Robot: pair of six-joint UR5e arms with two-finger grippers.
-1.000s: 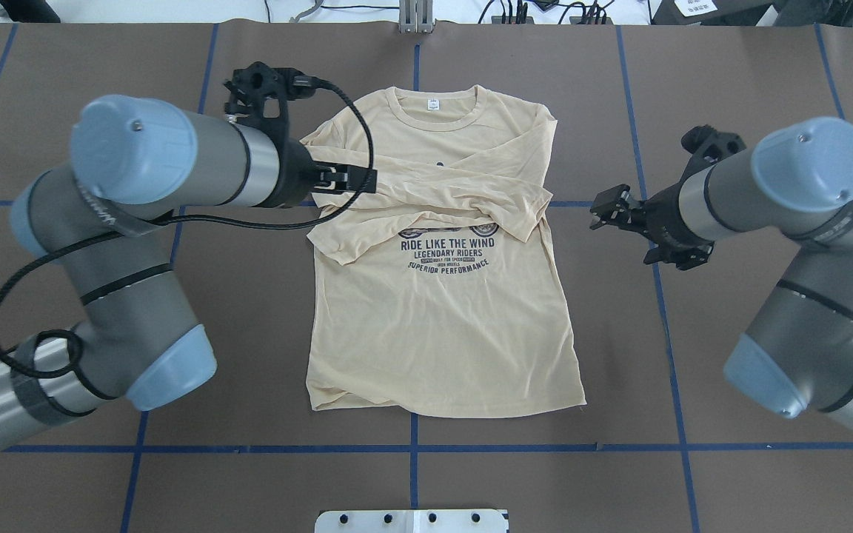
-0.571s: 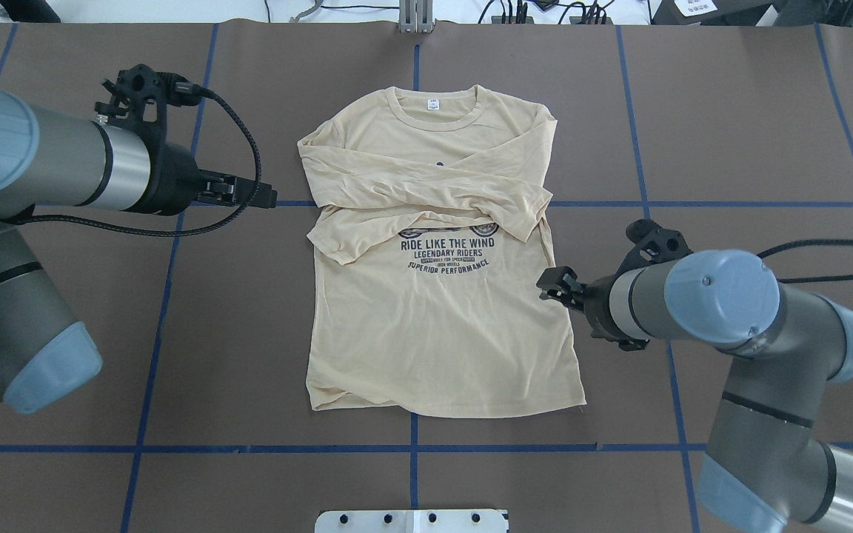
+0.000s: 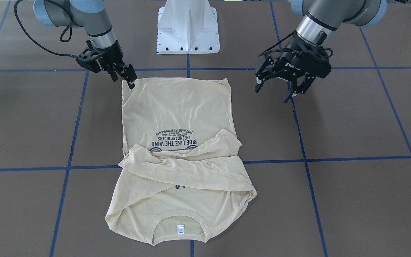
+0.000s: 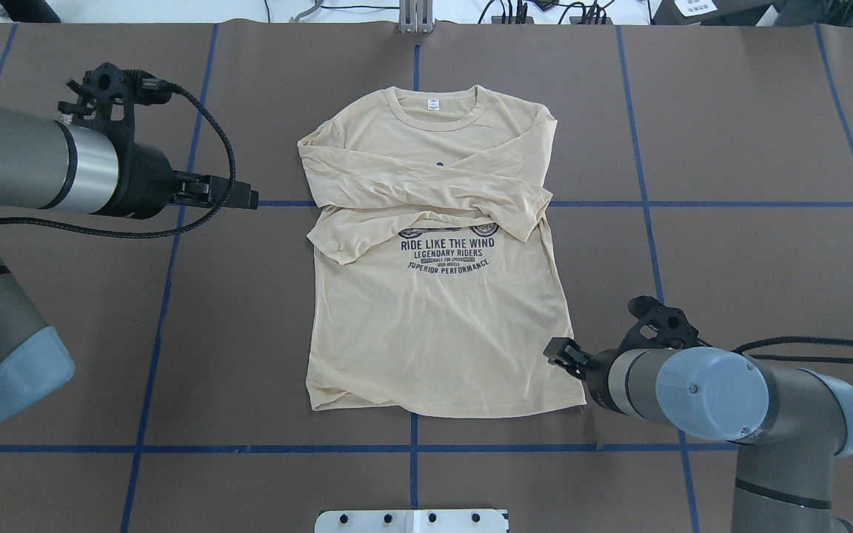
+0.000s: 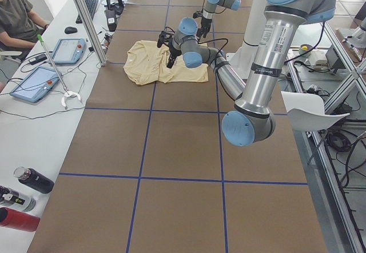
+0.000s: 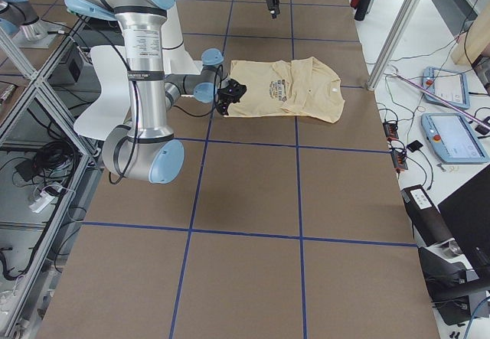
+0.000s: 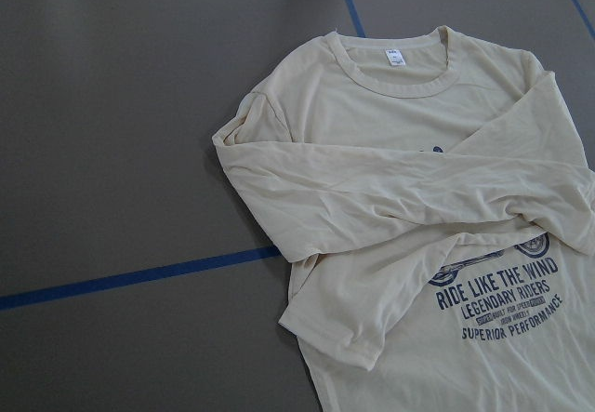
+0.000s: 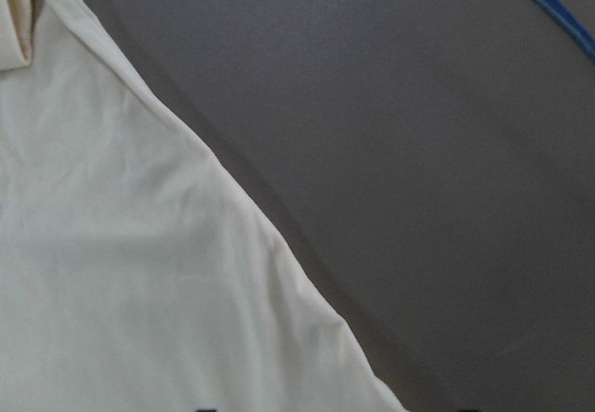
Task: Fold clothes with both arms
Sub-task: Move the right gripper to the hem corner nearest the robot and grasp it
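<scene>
The pale yellow long-sleeved T-shirt point(image 4: 434, 326) lies flat, print up, collar and white neck label point(image 4: 434, 104) on the far side. Both sleeves are folded across the chest. It also shows in the front view point(image 3: 177, 107) and the left wrist view point(image 7: 418, 179). My left gripper point(image 4: 249, 198) is open and empty, apart from the shirt on its right at sleeve height; the front view point(image 3: 280, 92) shows its fingers spread. My right gripper point(image 4: 556, 349) is open at the shirt's near right hem corner point(image 3: 128, 81). The right wrist view shows the shirt's side edge point(image 8: 112, 272) close below.
The brown table cover carries blue tape lines point(image 4: 412, 448). The white pedestal base point(image 3: 188, 28) stands at the robot's side of the table. A side desk with tablets point(image 5: 63, 50), bottles point(image 5: 23, 199) and a seated person point(image 5: 17, 13) lies beyond the far edge.
My left gripper has pulled back to the left, off the folded sleeve. My right gripper has moved from beside the sleeve toward the robot, down to the hem corner. The shirt has not moved.
</scene>
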